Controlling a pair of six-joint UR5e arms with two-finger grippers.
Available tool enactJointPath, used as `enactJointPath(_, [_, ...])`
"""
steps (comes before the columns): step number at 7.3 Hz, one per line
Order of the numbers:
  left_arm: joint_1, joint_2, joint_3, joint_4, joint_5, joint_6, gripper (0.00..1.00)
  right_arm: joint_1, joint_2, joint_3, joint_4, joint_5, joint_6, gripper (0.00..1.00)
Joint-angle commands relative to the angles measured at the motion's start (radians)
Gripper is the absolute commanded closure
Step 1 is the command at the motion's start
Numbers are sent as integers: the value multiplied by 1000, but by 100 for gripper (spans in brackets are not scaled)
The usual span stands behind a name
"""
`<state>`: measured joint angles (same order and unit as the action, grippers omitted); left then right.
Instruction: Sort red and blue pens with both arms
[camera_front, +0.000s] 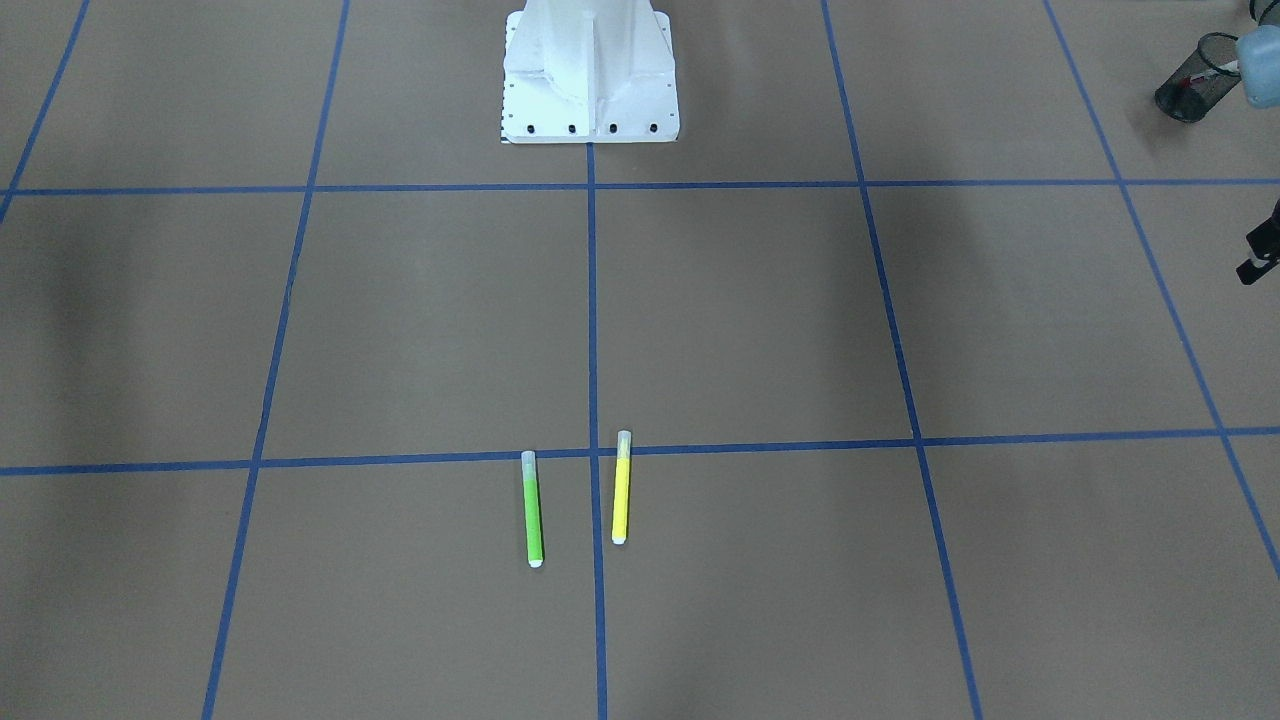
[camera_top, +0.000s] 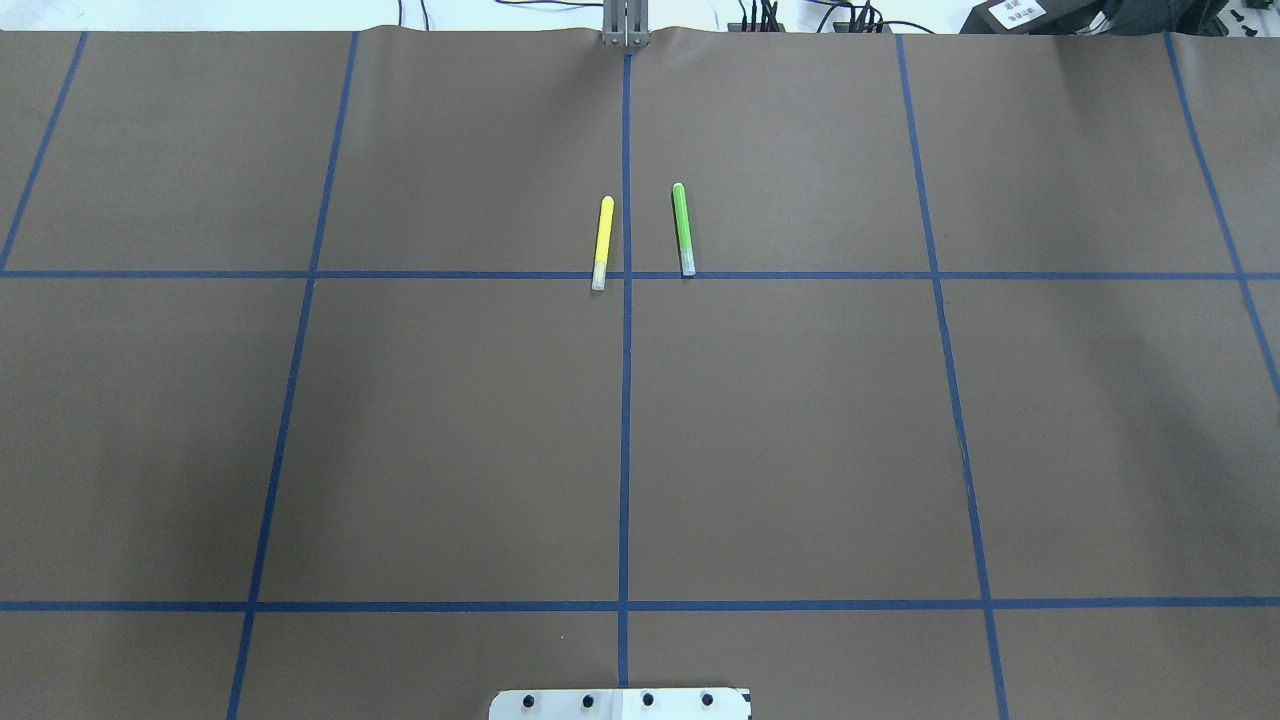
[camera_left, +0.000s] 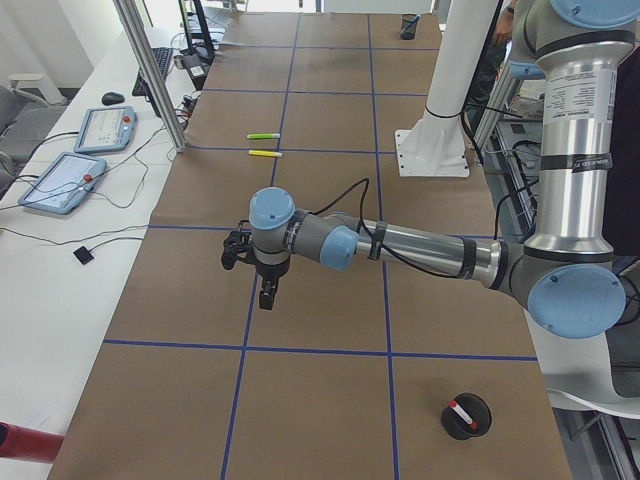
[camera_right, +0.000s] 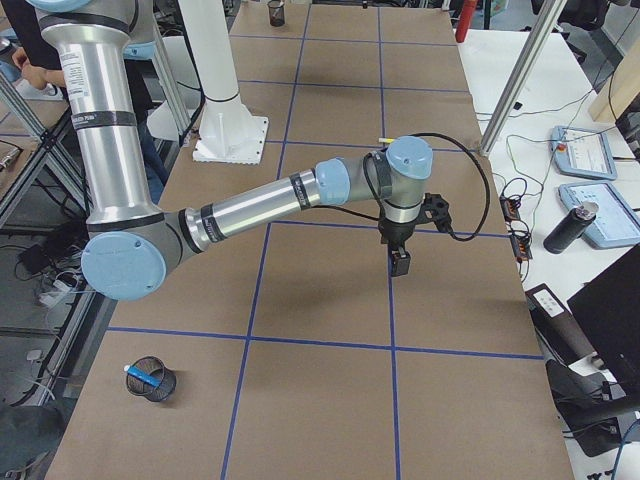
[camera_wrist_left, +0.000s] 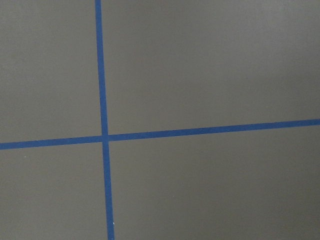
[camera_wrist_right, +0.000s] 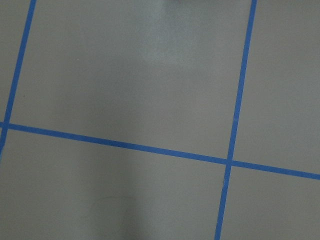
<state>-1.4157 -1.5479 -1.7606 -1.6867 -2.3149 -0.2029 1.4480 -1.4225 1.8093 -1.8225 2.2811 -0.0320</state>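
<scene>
Seemingly sorted: red pen in left-end cup, blue pen in right-end cup; green pen and yellow pen lying on the bench as unwanted; left tool, right tool hovering, both open and empty

Far across the table, left pen and right pen flank the centre line — at the table's ends, left cup holds a pen, right cup another pen

Left arm and right arm each present silver-grey tubular links, pale blue round joint caps, black bands and black cable, alongside a white bolted pedestal.
</scene>
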Motion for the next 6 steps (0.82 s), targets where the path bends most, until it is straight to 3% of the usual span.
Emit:
enactJointPath(1, [-6,-41,-3,152,5,89,0,-14,-15,4,-27,0,-29,0])
enactJointPath(6, [-19,32,-45,128,-98,92,0,-15,-53,10,-21,3,-37,0])
